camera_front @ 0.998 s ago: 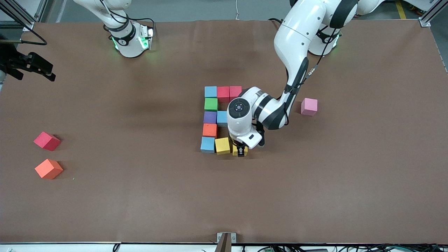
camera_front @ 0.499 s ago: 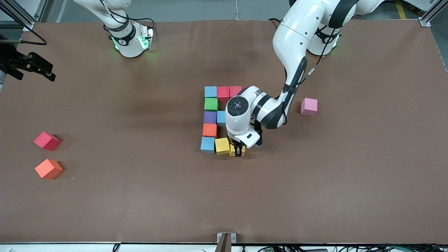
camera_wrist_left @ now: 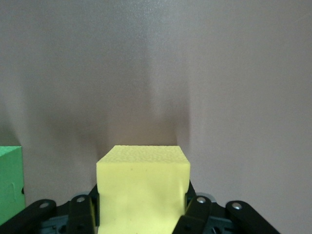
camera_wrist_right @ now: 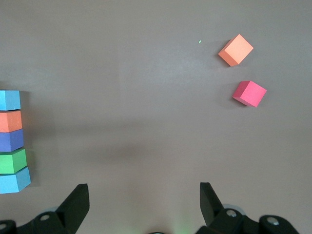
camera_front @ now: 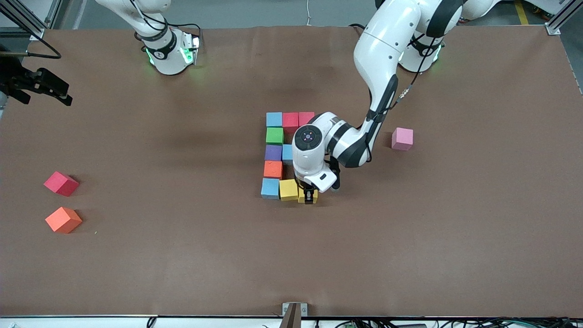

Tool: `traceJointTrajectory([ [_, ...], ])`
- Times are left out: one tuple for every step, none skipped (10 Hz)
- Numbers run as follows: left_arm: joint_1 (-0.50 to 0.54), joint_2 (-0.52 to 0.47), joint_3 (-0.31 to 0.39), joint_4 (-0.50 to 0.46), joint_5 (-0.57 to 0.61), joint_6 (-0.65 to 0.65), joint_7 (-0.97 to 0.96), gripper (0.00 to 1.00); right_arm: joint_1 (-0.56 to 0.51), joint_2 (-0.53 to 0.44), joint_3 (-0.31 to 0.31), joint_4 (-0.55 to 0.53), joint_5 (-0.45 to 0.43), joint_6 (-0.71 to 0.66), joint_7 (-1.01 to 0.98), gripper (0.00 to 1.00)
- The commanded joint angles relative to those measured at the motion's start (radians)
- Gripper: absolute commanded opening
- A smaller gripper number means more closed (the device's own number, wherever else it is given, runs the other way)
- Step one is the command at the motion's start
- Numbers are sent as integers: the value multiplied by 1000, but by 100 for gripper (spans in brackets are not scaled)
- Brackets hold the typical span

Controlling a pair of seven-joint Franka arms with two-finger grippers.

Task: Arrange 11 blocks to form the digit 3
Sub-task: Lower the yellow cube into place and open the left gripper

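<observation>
A: Front view?
B: The left gripper (camera_front: 309, 197) clamps a yellow cube (camera_front: 305, 195) low at the end of the digit's (camera_front: 274, 152) nearest row, beside another yellow block (camera_front: 288, 189). Loose red cube (camera_front: 61, 183) and orange cube (camera_front: 63, 219) lie toward the right arm's end of the table.

A: Left wrist?
B: Matte, grainy foam with square faces, probably light and squashy, so pinch flat sides gently.

A: Right wrist?
B: The right gripper (camera_wrist_right: 141, 204) waits, fingers spread wide, holding nothing.

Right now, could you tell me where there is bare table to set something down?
Bare table stretches between the loose red cube and the digit 3. It is crowded where the left gripper holds a yellow cube.
</observation>
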Motion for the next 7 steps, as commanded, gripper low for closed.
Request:
traceJointTrajectory([
  [-19,28,6,23,14,8,-25,22,-4,-9,2,-3,-2,0,-10,100],
  [-23,29,6,23,14,8,-25,22,-4,-9,2,-3,-2,0,-10,100],
  [-23,31,6,23,14,8,-25,22,-4,-9,2,-4,-2,0,-10,100],
  [-23,31,6,23,14,8,-23,29,-4,-9,2,-3,-2,0,-10,100],
  [-23,31,6,23,14,8,-22,63,-4,-9,2,-3,-2,-2,-10,100],
  [-23,30,6,23,14,8,-22,100,-6,-9,2,-4,-2,-3,-11,100],
  [-22,26,6,23,14,8,-26,100,-6,-9,2,-3,-2,-3,-11,100],
])
